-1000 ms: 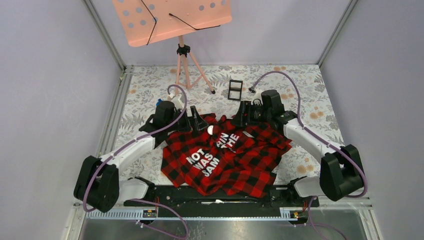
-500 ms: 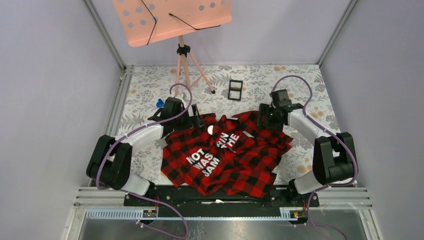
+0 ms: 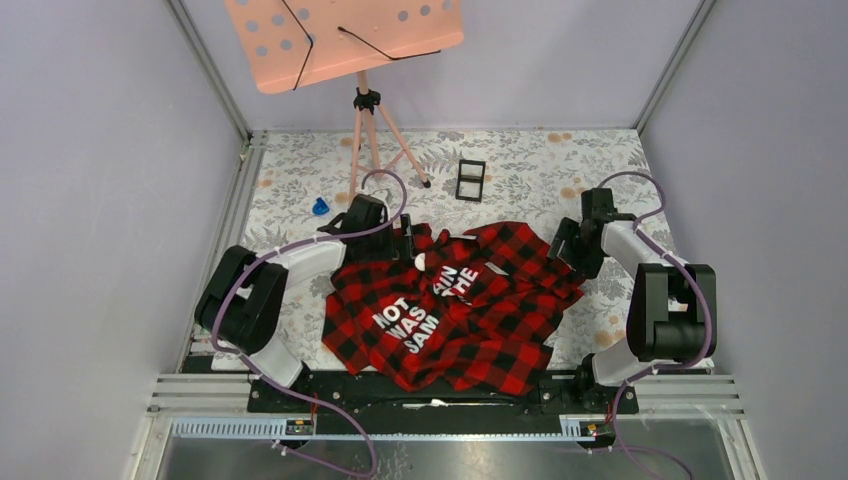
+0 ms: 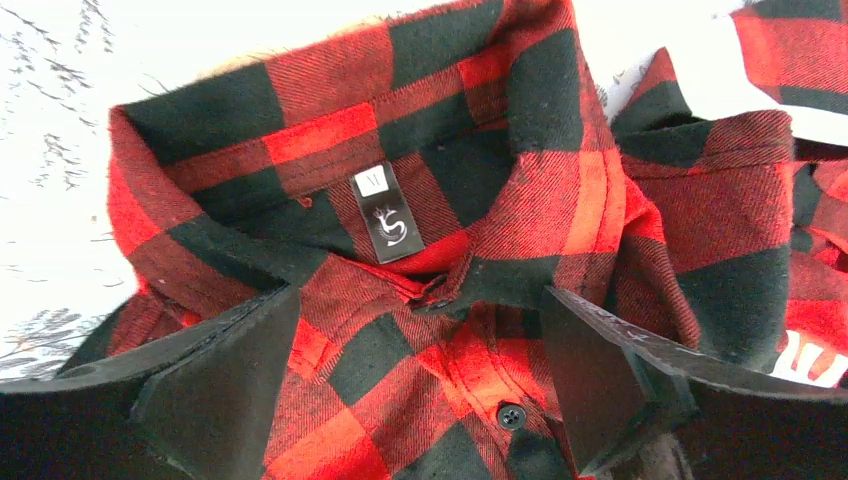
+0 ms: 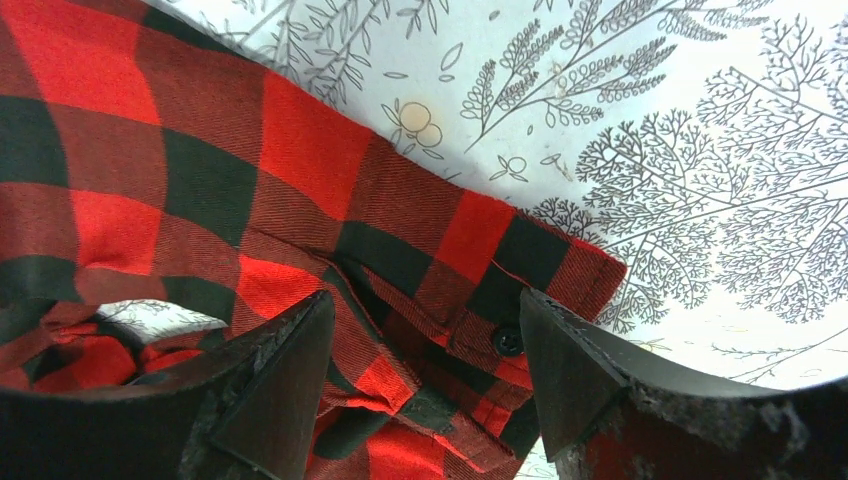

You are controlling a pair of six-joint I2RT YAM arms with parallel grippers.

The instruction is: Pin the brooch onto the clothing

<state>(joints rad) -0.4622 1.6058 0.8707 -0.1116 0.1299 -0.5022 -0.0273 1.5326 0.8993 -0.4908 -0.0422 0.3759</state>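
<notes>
Both arms have folded back since the earlier view, and the right gripper (image 3: 563,246) has shifted out to the right edge of the shirt (image 3: 490,345). At the shirt's collar the left gripper (image 3: 407,243) hangs with jaws wide and empty, apparently withdrawn after placement. The collar tag (image 4: 385,212) reads "M". The brooch (image 3: 421,261) lies on the shirt just beside the collar; whether it is pinned cannot be told. The print reads "HOT WAS SAN", partly folded. The right gripper straddles the cuff (image 5: 500,290), jaws apart, holding nothing.

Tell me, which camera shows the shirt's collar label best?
The left wrist view: the label sits sharp and central. The top view is too distant to show it; the right wrist view shows only a cuff.
</notes>
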